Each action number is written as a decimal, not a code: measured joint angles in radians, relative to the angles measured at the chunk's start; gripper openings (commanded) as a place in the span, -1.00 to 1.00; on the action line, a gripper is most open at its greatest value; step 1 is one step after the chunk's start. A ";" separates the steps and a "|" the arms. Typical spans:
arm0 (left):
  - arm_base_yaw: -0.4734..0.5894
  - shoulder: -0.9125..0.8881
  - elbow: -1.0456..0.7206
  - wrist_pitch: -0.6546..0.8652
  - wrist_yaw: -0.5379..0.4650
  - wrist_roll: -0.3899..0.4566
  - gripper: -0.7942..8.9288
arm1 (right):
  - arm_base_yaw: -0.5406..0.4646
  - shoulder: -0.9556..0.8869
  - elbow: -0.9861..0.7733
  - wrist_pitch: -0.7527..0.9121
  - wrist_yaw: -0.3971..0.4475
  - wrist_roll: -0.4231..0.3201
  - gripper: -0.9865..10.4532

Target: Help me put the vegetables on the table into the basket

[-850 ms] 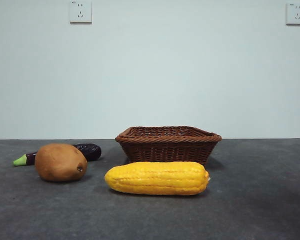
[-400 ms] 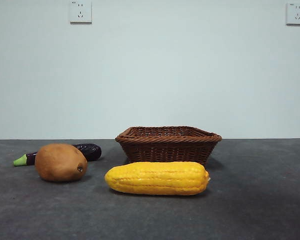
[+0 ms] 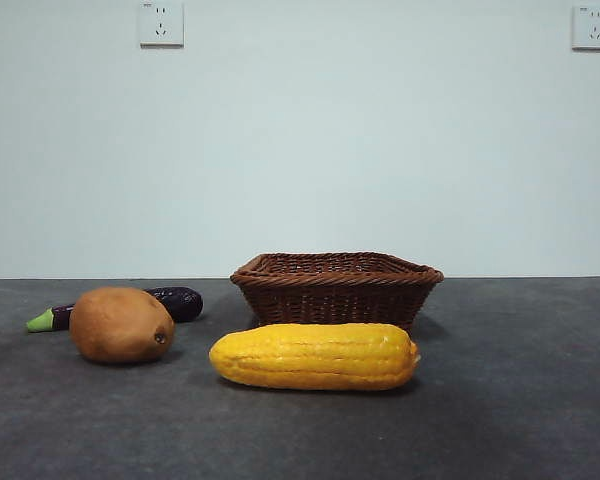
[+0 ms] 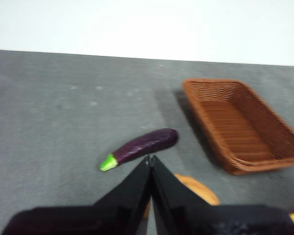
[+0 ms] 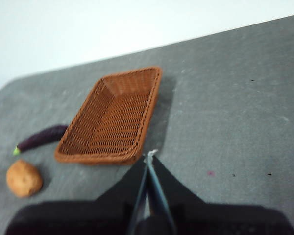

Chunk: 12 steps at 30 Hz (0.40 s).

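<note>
Eggplant (image 4: 142, 146) just beyond closed left gripper (image 4: 150, 159) fingers (image 4: 137, 183), apart

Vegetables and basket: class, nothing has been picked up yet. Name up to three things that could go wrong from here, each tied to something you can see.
1. The potato lies just in front of the eggplant; reaching for one might nudge the other.
2. The corn cob is rounded and could roll away on the table when gripped.
3. The basket is shallow; a dropped potato may bounce over its rim.
Both the left gripper and right gripper are shut, so either must open first.
</note>
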 measured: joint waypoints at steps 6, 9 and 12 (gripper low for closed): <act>0.000 0.058 0.161 -0.116 0.082 0.037 -0.85 | 0.000 0.160 0.230 -0.177 -0.014 -0.124 -0.85; -0.005 0.089 0.239 -0.164 0.114 0.057 -0.85 | 0.000 0.219 0.319 -0.243 -0.027 -0.152 -0.85; -0.019 0.115 0.303 -0.204 0.121 0.080 -0.85 | 0.000 0.256 0.374 -0.284 -0.037 -0.173 -0.85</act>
